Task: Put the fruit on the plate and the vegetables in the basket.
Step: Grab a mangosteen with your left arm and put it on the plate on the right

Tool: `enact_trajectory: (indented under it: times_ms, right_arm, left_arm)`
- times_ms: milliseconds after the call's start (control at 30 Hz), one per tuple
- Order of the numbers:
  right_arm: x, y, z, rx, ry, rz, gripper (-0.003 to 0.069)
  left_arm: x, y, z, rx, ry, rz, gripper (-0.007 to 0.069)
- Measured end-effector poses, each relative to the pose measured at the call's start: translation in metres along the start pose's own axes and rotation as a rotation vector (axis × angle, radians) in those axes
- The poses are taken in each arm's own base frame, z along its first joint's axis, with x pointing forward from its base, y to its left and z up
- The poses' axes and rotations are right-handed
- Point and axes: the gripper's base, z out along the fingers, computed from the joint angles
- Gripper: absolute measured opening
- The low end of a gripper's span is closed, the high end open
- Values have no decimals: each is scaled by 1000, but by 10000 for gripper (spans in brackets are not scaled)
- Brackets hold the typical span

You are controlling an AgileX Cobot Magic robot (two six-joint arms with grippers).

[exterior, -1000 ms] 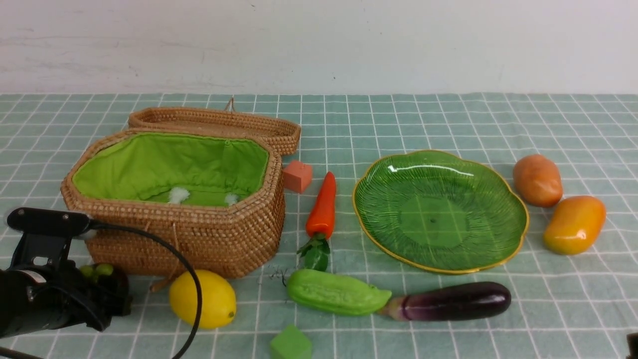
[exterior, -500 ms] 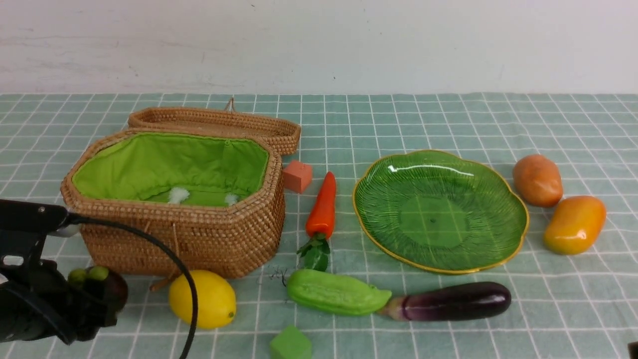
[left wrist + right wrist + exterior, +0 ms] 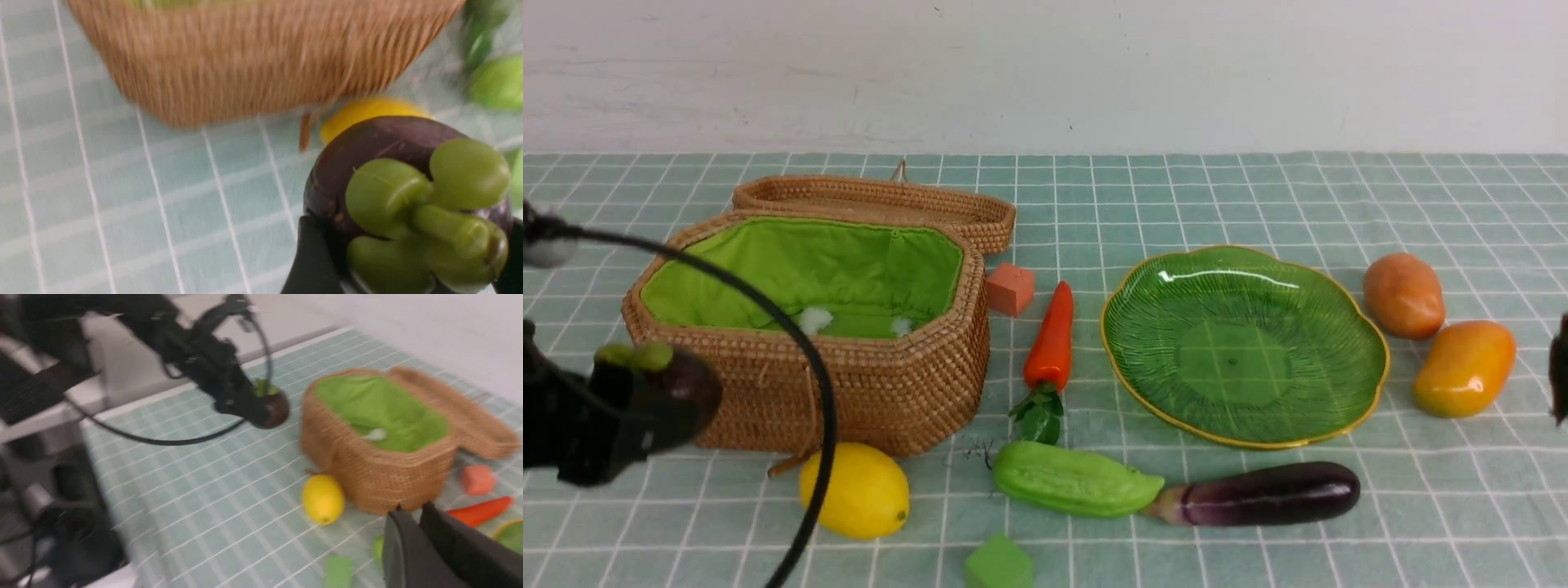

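Observation:
My left gripper (image 3: 658, 396) is shut on the dark purple mangosteen (image 3: 392, 163) and holds it in the air before the basket's (image 3: 882, 392) left front wall. The lemon (image 3: 854, 490) lies by the basket's front. The green plate (image 3: 1245, 347) is bare. To its right lie the potato (image 3: 1403, 295) and the mango (image 3: 1463, 367). The carrot (image 3: 1052, 336) lies between basket and plate. The gourd (image 3: 1074, 479) and the eggplant (image 3: 1270, 492) lie nearer me. My right gripper (image 3: 412, 508) is shut and empty, a dark sliver at the front view's right edge.
The basket's lid (image 3: 874, 200) lies open behind it. A red cube (image 3: 1010, 287) sits by the basket's right side and a green cube (image 3: 999, 563) at the near edge. My left arm's black cable (image 3: 800, 351) arcs in front of the basket.
My left gripper has lifted the mangosteen off the cloth and drifted slightly left. The right gripper has risen along the right edge of the front view.

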Motion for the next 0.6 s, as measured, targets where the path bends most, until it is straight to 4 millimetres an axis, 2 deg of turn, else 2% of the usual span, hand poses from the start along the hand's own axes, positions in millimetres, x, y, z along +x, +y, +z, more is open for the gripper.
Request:
enact_trajectory:
  times_ms: [33,133,233,267,300,333,367,400,433,467,500,600]
  right_arm:
    - [-1,-4,0,44,-11,8,67]
    - [-1,-11,-1,120,-11,34,69]
    - [1,-16,-1,178,2,46,71]
    - [1,-17,-2,185,3,44,71]
    - [1,-19,-2,212,7,54,74]
    - [1,-20,-2,218,8,56,74]
    - [2,-22,-3,240,10,59,76]
    - [2,-22,-3,247,11,60,76]
    - [2,-25,-3,273,15,66,78]
    - [2,-25,-3,273,15,66,78]
    - [4,-27,-4,298,28,77,79]
    - [7,-30,-5,337,67,93,80]
  left_arm:
    - [-18,1,-4,1,-22,32,498]
    - [-43,4,-4,18,-20,83,498]
    - [-63,5,4,54,14,110,498]
    - [-64,5,5,58,20,115,498]
    - [-74,0,14,84,38,146,498]
    - [-76,-2,15,88,39,152,498]
    - [-83,-14,24,122,53,206,498]
    - [-85,-18,25,131,49,223,498]
    - [-96,-39,38,174,51,297,498]
    - [-96,-42,38,181,49,303,498]
    - [-103,-64,50,227,51,348,498]
    - [-116,-100,77,298,62,395,498]
